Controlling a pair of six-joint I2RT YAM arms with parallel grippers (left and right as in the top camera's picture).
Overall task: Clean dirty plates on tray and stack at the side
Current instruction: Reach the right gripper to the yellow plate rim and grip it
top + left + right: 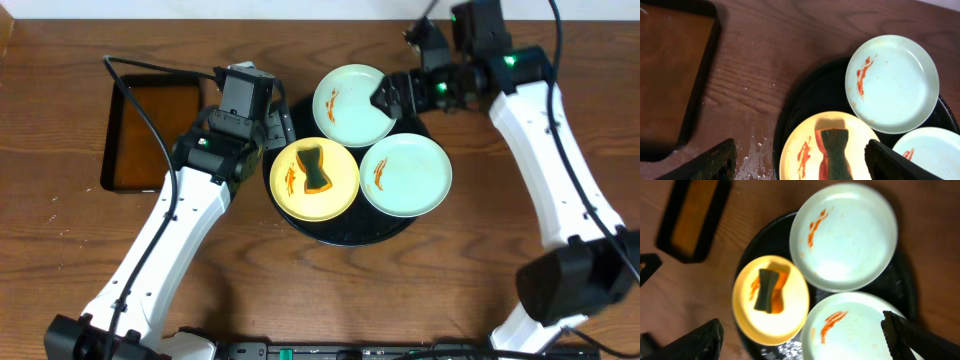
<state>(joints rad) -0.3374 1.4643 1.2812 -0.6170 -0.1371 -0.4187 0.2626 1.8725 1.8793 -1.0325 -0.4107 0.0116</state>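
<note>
Wooden tabletop [60,250] is carrying one rectangular black pan [150,130] of brownish liquid at the left. Just right of it, the left end effector [801,152] is hovering with its fingers spread wide, gripping nothing. One round black tray [330,232] is sitting at the centre, bearing all three plates: one yellow plate [340,190] with one dark sponge [316,167] lying on it, then the far mint plate [350,110] and the near mint plate [410,180], each showing orange smears. The right end effector [801,330] is hovering by the far mint plate's right rim, also spread wide and empty.
</note>
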